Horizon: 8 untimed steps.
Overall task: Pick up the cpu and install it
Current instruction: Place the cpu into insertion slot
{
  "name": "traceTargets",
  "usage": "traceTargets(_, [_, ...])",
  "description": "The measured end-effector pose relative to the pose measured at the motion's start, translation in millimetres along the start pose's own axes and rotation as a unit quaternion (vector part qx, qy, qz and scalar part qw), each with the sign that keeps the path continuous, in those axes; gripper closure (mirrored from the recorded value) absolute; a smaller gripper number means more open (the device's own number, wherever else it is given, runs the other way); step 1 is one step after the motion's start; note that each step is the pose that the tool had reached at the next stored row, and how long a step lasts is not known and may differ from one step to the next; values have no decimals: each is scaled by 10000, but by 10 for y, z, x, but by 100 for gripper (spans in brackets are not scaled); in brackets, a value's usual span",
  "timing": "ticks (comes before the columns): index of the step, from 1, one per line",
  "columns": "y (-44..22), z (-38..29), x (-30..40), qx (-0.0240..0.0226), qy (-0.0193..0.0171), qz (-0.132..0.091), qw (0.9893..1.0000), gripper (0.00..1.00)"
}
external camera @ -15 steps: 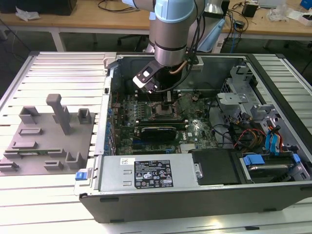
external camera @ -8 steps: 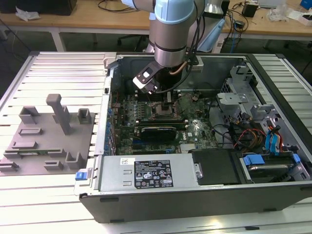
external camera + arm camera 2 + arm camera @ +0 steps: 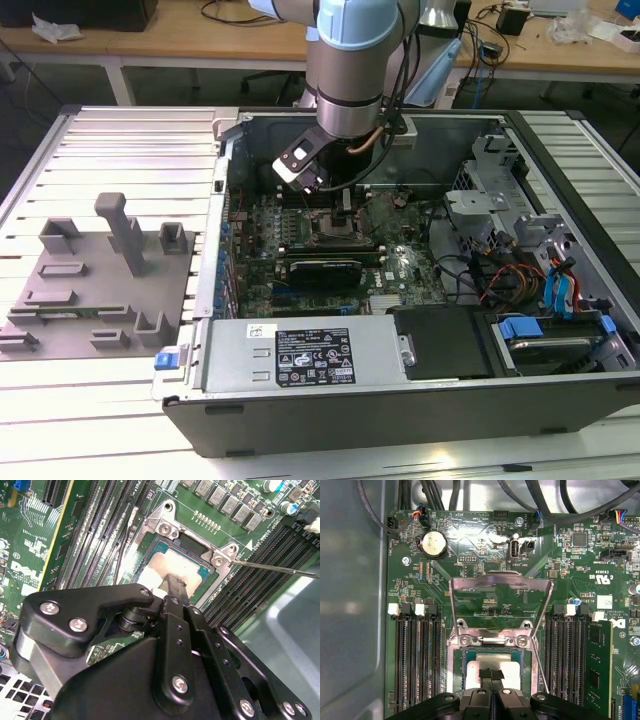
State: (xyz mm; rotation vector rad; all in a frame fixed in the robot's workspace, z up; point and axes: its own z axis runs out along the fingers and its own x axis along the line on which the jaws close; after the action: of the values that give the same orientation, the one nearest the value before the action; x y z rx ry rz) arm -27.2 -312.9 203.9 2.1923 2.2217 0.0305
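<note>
While cpu [image 3: 490, 660] sits in socket [image 3: 455, 675], load frame [image 3: 501, 578] flipped open, gripper [image 3: 491, 672] has fingers pressed together, tips down on cpu top, directly under wrist. Exterior view: socket [image 3: 335, 235] at 12 o'clock from dark card [image 3: 322, 270].

The case [image 3: 400, 410] lay open-topped, and the arm reached straight down through that gap. The pincer [image 3: 491, 674], fingers pressed together, hung low over the cpu [image 3: 492, 659] in its socket [image 3: 455, 675]. The raised load plate [image 3: 501, 582] stood just beyond, and its thin lever [image 3: 540, 665] slanted along one side. Low memory slots [image 3: 415, 665] flanked both sides. Cables [image 3: 490, 280] crowded the case toward the exterior view's right.
</note>
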Motion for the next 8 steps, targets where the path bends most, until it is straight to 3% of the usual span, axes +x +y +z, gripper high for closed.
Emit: traceTargets(8, [1,-7,2,-3,6,1,10000,89])
